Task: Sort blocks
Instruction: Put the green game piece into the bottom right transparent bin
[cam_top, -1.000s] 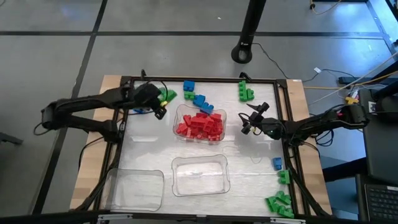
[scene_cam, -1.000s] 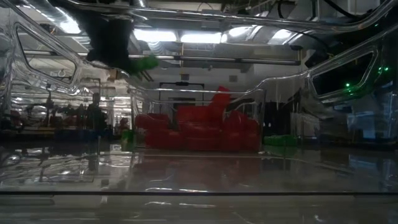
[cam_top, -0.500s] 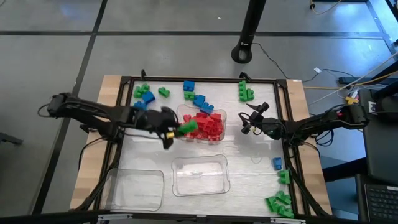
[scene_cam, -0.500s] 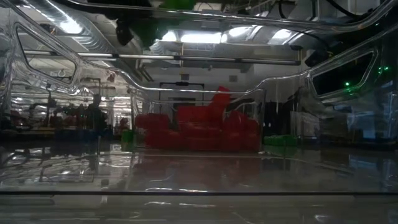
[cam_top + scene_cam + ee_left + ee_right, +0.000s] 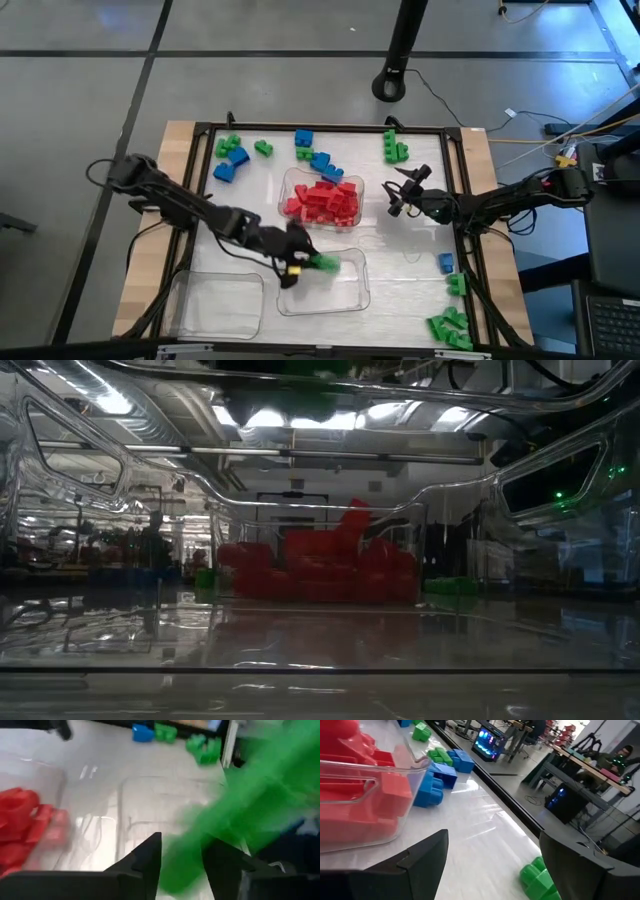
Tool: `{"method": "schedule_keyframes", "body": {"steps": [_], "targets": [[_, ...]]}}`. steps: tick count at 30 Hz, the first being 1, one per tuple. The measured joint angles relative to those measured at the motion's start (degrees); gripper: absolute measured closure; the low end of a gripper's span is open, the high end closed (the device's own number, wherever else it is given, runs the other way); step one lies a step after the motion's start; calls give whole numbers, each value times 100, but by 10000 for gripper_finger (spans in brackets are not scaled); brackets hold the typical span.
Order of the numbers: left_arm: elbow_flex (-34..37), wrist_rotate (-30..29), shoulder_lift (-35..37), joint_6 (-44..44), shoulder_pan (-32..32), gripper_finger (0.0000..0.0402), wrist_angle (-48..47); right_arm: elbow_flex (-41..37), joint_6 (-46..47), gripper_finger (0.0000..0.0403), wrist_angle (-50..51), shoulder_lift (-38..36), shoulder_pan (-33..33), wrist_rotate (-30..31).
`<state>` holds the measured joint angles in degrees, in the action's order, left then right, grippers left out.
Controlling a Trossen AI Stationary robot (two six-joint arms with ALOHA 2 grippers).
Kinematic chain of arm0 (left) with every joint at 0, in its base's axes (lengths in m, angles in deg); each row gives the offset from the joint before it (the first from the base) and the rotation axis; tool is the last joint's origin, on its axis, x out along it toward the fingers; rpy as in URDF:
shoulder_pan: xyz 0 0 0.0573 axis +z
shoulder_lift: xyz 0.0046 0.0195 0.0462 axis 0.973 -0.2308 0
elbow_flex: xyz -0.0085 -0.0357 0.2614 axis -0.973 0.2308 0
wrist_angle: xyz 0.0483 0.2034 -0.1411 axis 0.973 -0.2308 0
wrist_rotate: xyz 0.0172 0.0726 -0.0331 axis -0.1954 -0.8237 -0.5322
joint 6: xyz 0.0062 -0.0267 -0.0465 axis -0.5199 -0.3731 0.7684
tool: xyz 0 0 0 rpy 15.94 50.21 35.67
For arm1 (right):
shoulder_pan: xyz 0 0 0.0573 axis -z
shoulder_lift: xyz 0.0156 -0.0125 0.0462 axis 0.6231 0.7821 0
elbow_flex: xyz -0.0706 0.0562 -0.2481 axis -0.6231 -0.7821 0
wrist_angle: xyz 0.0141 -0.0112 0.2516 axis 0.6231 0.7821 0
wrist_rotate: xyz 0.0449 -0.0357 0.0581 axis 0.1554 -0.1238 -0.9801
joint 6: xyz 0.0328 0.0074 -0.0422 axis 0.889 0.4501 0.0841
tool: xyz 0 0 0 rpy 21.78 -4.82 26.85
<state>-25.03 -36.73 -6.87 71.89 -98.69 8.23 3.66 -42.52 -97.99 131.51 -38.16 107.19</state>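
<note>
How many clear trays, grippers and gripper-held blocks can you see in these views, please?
Clear trays: 3 (tray with red blocks, middle tray, left tray)
Grippers: 2 (left gripper, right gripper)
Held blocks: 1 (green block, in the left gripper)
Total: 6

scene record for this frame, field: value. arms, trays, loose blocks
left gripper: shut on green block, over the middle front tray
right gripper: open, holds nothing, beside the red-filled tray
red blocks: piled in that tray
front left tray: no blocks seen in it
loose blue and green blocks: along the far edge
more loose blocks: right front corner
</note>
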Motion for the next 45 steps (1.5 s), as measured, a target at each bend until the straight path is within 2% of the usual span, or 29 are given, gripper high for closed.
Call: {"method": "schedule_keyframes", "body": {"steps": [5,16,22,27,30,32,36,38,45], "targets": [[-590,6,-539,-75,-60,286,-832,0,-46,91,-4,0,0,-92],[-630,-4,-710,33,114,285,-769,0,-90,91,-7,0,2,-94],[-630,112,-649,175,515,242,-907,1,-195,91,-7,0,0,-195],[-630,459,-101,225,1158,191,-1422,2,-196,91,-5,0,2,-197],[-632,432,451,206,1624,176,-1981,2,-197,91,-4,0,0,-196],[-632,91,836,132,1932,173,-2359,2,-202,91,-4,0,0,-180],[-634,-1160,1401,-196,2550,175,-3031,4,-227,91,7,0,0,-127],[-634,-1542,1592,-460,2908,177,-3356,4,-305,91,4,0,0,-73],[-559,-1564,1582,-1294,4365,178,-3921,4,-372,91,21,0,0,-26]]}}
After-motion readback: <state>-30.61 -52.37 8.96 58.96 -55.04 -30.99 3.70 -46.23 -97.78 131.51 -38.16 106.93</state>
